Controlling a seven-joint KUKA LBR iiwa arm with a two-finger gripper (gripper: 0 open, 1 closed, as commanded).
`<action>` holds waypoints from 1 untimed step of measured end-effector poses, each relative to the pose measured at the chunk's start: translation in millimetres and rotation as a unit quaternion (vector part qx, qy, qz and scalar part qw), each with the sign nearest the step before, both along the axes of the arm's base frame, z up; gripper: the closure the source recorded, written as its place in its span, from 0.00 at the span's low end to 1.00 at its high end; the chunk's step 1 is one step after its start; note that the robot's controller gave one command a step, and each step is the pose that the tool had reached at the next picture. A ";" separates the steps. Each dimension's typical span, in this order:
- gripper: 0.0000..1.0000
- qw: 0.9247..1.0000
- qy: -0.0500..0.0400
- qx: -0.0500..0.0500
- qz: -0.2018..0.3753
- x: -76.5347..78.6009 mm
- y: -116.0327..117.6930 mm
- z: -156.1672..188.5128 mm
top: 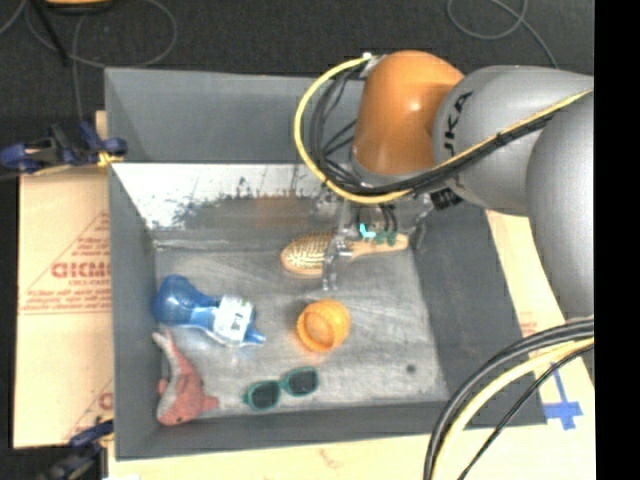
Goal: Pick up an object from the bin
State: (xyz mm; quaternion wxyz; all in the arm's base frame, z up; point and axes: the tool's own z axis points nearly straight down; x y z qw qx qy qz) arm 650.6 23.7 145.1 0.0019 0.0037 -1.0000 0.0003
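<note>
My gripper (331,268) hangs below the arm's orange cover at the back middle of the bin, low over a wooden hairbrush (306,256). The brush lies with its oval bristled head to the left and its handle running right under the gripper. Whether the gripper touches the brush I cannot tell. An orange cup-like ball (322,326) lies just in front of the gripper, apart from it.
A blue and white bottle-shaped toy (203,311) lies at the left. A reddish soft toy (181,391) sits in the front left corner. Green sunglasses (282,388) lie near the front wall. The arm and its cables cover the bin's back right.
</note>
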 end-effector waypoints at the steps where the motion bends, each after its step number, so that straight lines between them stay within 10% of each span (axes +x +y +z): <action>1: 0.00 1.000 -0.004 0.000 0.000 2.0 0.1 5.0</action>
